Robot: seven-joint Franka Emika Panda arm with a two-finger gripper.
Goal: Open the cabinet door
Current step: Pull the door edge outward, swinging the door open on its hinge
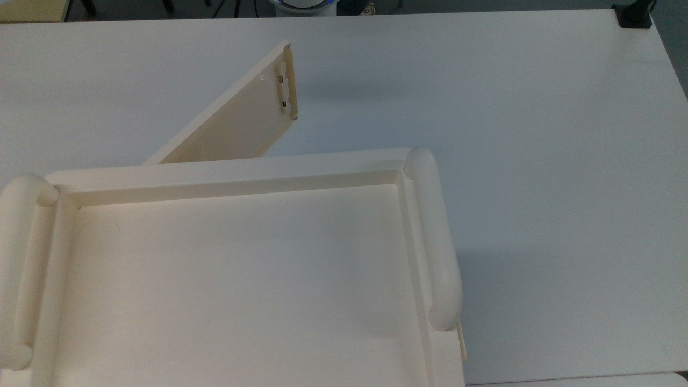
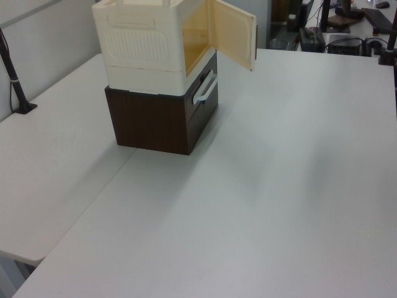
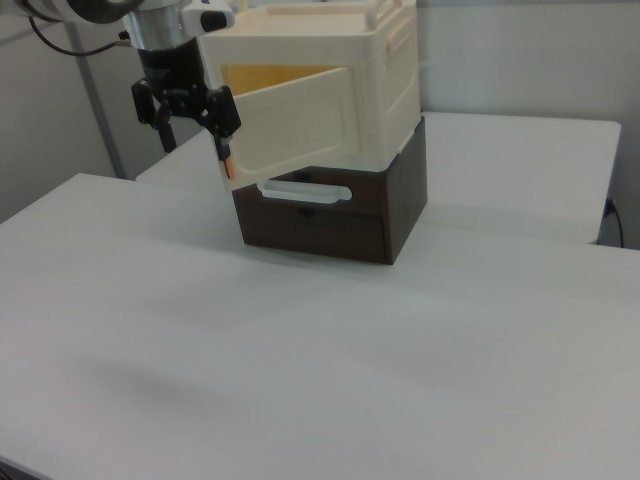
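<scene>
The cream cabinet door [image 1: 236, 123] stands swung wide open, angled out from the cabinet's front toward the top view's upper right. Its slim bar handle [image 1: 291, 80] and small metal fixings sit at the free edge. The left view shows the door [image 2: 234, 38] hanging out over the table, with the yellowish inside of the cabinet [image 2: 193, 37] exposed. In the right view my black gripper [image 3: 193, 130] hovers just left of the door's free edge [image 3: 228, 165], open, with nothing between its fingers. The cabinet's recessed top [image 1: 226, 172] has two thick side rails.
The cream cabinet rests on a dark brown drawer unit [image 2: 155, 121] with a white handle [image 2: 203, 90]. The wide white table [image 1: 537, 161] spreads around it. A black clamp [image 1: 634, 16] sits at the top view's far right corner, and a black pole [image 2: 15, 81] stands at the left view's left.
</scene>
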